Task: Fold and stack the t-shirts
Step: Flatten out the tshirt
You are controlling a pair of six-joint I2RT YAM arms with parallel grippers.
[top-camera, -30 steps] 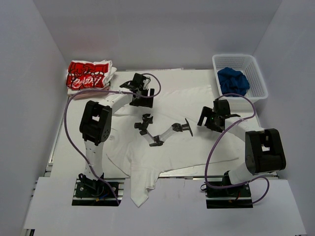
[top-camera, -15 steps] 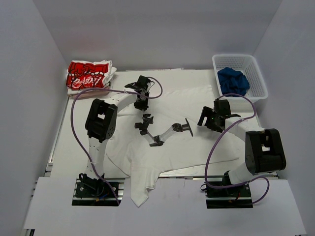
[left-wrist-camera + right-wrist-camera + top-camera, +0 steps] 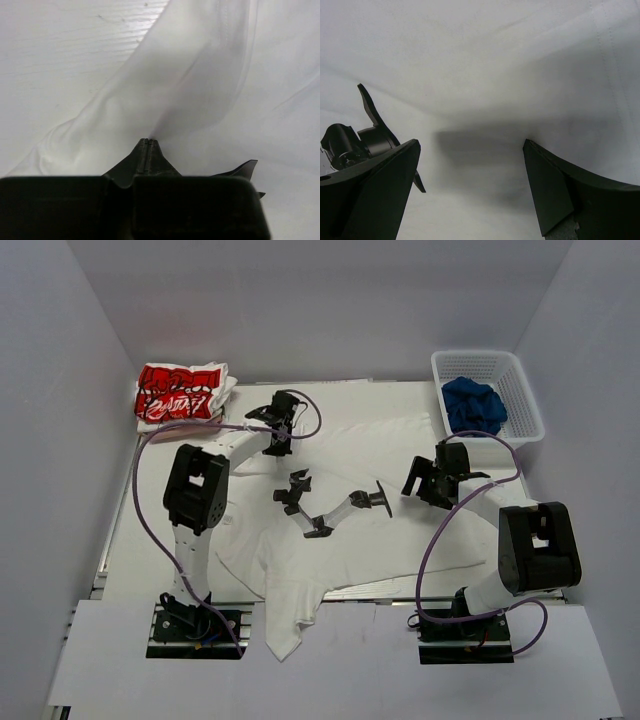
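**Status.** The plain white shirt (image 3: 350, 530) lies spread and wrinkled across the table (image 3: 130, 530). One part of it hangs over the table's near edge. The printed shirt (image 3: 180, 392) sits folded beyond the white shirt's far-left corner.

**Left gripper** (image 3: 148, 142). It is positioned at the white shirt's far-left edge. The fingers are clenched on a thin ridge of this cloth, which rises taut to the tips.

**Right gripper** (image 3: 470, 145). It hovers over the white shirt's right portion. The fingers are spread wide and grasp nothing.

**Other items.** A black jointed object (image 3: 325, 508) rests on the white shirt's middle. A basket (image 3: 525, 390) holding blue cloth (image 3: 473, 405) stands beyond the shirt's far-right corner.

**Hazards.**
- The left grip takes little fabric, so a fast pull may strip it free.
- With only one side held, the fold line is likely to skew.
- The black object weighs on the cloth. Lifting may drag it or bunch the fabric around it.
- The overhanging part may pull the shirt toward the near edge.
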